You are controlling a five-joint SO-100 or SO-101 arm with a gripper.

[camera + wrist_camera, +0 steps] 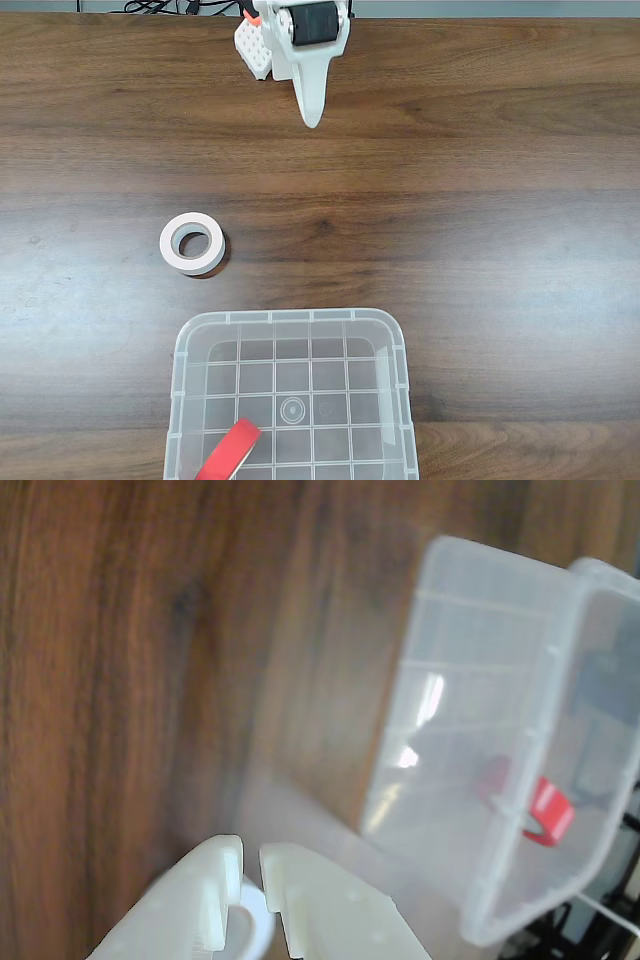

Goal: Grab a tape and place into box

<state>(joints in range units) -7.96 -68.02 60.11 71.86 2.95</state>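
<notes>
Red tape [229,451] leans on edge inside the clear box [187,372] at the near table edge in the fixed view. Farther back, a white tape roll [192,243] lies flat on the wooden table [480,230]. Farthest, the white gripper [311,118] holds nothing, its fingers seemingly almost closed in the blurry wrist view.

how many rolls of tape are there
2. The red tape leans inside the clear box, near its lower-left corner in the fixed view. The white tape roll lies on the table, above and left of the box.
</notes>
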